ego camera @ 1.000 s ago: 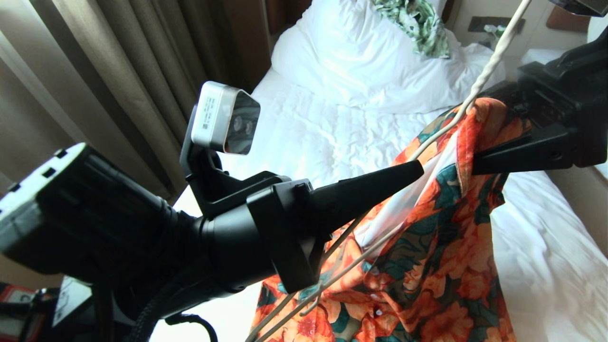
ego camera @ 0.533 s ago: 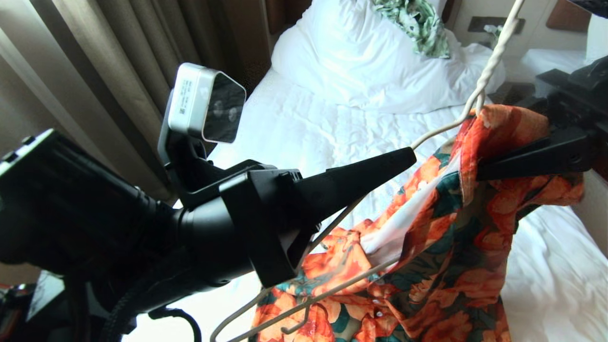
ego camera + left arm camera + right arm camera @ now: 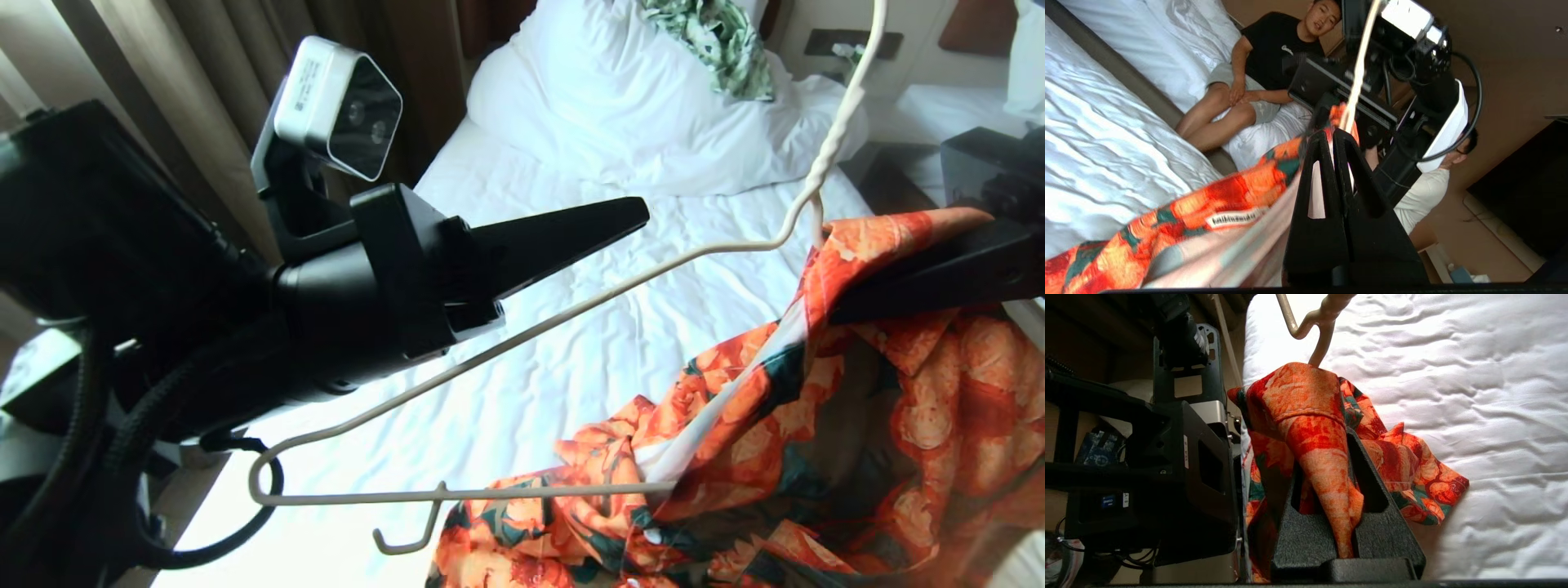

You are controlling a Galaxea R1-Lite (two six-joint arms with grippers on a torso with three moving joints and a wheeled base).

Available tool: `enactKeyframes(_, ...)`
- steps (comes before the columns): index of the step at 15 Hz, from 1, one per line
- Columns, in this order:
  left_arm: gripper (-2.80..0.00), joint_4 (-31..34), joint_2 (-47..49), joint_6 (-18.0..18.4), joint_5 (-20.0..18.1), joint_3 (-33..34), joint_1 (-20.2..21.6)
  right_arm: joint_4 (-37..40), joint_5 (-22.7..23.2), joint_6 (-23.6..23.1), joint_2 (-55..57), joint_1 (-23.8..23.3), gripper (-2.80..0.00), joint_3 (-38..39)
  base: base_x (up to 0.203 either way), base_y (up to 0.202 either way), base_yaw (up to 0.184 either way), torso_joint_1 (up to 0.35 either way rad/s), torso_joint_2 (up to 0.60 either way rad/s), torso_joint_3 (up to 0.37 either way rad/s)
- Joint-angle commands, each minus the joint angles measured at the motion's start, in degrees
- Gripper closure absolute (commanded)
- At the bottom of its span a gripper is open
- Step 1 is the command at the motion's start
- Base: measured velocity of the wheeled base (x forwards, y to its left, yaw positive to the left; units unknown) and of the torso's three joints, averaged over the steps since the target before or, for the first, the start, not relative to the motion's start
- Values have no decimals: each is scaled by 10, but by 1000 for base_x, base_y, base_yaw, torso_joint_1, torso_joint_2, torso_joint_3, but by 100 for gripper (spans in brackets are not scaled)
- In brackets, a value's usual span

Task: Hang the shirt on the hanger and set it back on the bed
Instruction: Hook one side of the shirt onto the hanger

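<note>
Left gripper (image 3: 629, 214): jaws pressed together, empty, raised above the bed (image 3: 571, 343), left of the hanger's shoulder wire.
Right gripper (image 3: 1327, 416): jaws clamped on the shirt (image 3: 816, 425) collar fold.
Hanger (image 3: 571, 314): tilted in the air, right end inside the shirt.
Shirt: hanging at the right, over the bed.

Leaf-print cloth (image 3: 718, 41), curtains (image 3: 204, 106), seated person (image 3: 1257, 73)

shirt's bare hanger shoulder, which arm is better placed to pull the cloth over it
Left, probably. The right end effector is shut on the orange-flowered shirt by the thin cream wire hanger's neck; the left end effector is shut, empty, above the bare side.
</note>
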Motion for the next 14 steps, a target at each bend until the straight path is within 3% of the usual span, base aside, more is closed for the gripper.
enactKeyframes(1,0,1,-9,-3,-2,-7,5,3,2,-1,-2,18,0,6,0,0,0,0,0,0)
enactKeyframes(3,0,0,-15,-2,-2,-7,18,4,3,-1,-3,25,0,11,0,0,0,0,0,0)
enactKeyframes(4,-280,-1,-14,-3,-2,-7,27,5,3,-1,-3,25,0,16,0,0,0,0,0,0)
enactKeyframes(8,-280,0,-30,-3,-18,-5,50,8,3,-1,-14,25,0,33,0,0,0,0,0,0)
enactKeyframes(10,-280,0,-35,-5,-38,-10,99,14,1,-1,-25,19,0,53,0,0,0,0,0,0)
enactKeyframes(14,-280,1,-31,-7,-41,-20,125,14,1,-1,-46,-20,0,79,0,0,0,0,0,0)
